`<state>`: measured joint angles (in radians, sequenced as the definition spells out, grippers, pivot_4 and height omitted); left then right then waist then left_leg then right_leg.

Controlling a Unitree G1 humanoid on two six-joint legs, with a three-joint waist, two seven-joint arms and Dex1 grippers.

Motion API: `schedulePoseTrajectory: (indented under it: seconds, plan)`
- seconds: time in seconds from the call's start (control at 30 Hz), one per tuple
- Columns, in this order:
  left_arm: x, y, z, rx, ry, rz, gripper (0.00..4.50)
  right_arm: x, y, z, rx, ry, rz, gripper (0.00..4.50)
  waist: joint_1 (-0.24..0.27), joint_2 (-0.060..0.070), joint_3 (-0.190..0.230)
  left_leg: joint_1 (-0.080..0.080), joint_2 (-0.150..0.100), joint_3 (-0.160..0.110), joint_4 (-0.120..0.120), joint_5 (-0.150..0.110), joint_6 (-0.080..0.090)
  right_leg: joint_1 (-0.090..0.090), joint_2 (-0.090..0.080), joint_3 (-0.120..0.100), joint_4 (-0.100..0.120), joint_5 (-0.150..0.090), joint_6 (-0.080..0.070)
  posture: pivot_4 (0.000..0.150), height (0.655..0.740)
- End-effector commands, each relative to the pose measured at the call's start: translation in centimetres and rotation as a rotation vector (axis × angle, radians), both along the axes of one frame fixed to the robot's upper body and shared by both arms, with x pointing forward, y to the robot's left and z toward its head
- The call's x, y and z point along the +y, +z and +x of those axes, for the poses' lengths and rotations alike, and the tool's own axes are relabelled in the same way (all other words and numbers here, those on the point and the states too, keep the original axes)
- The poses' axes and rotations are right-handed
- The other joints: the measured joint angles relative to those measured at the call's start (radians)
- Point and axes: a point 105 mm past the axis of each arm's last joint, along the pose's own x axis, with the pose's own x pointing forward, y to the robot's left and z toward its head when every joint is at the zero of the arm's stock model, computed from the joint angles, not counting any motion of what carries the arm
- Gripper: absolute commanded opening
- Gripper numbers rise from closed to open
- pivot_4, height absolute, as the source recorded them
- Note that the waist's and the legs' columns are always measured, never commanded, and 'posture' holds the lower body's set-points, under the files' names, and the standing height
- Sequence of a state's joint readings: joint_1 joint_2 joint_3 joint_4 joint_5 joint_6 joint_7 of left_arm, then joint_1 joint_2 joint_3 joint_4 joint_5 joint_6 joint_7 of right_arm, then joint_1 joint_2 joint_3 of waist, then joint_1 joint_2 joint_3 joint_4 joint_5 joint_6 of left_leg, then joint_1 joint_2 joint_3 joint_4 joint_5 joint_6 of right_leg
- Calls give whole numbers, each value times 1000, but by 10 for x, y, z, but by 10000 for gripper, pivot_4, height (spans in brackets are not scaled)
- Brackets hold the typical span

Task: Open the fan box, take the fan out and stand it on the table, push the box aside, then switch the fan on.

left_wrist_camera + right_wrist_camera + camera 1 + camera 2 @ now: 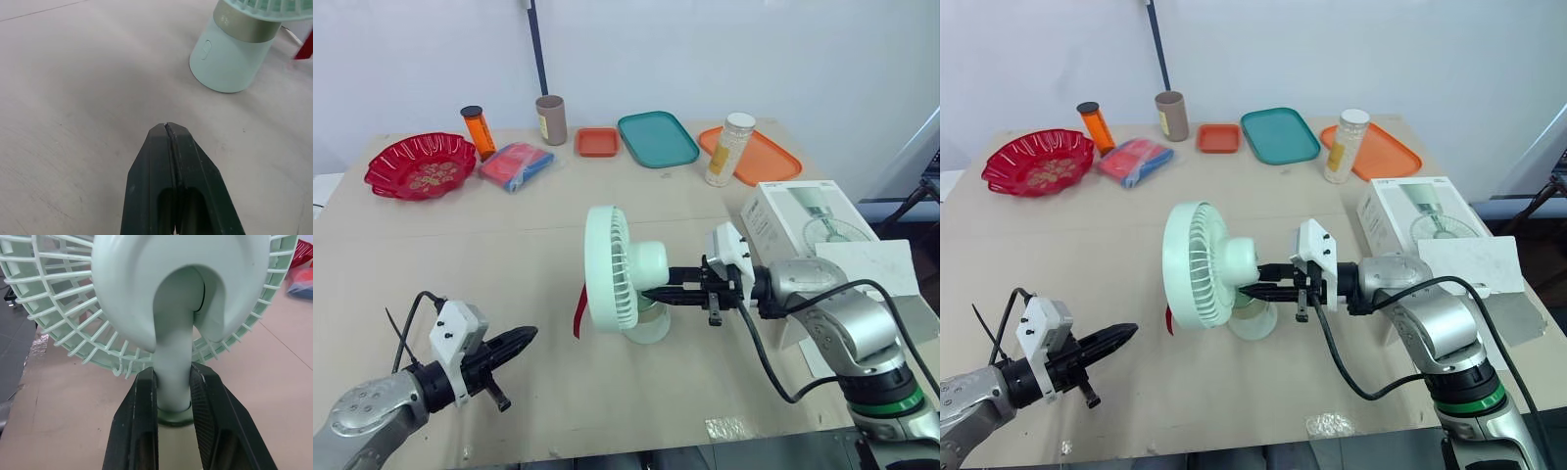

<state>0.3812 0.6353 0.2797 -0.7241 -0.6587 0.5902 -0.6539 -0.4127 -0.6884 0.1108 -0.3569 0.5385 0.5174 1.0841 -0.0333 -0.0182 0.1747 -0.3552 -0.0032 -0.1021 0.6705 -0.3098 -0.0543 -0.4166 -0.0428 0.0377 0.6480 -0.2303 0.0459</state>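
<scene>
Mint fan (pixel 610 266) upright, stem gripped by right hand (pixel 649 292); left hand (pixel 526 336) closed, apart.

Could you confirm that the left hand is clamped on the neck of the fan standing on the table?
Not quite: the right hand clamps the neck of the fan standing on the table, as the right wrist view shows; the left hand is shut on nothing.
</scene>
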Motion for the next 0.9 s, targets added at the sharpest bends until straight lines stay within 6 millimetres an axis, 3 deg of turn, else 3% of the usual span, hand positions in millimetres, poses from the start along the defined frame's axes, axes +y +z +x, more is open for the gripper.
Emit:
schedulePoseTrajectory:
  seconds: [0.03, 0.9]
  plan:
    - [-1, 6, -2, -22, -5, 4, 476, -3, 4, -2, -43, 7, 13, 3615, 0, 0, 0, 0, 0, 0, 0, 0, 0, 0, 0, 0, 0, 0, 0, 1500, 7400]
    - [4, 8, 5, -41, -11, 25, 476, -22, -22, 5, -62, -18, -96, 3615, 0, 0, 0, 11, 0, 0, 0, -1, 2, 10, 0, 0, -1, -1, 0, 1500, 7400]
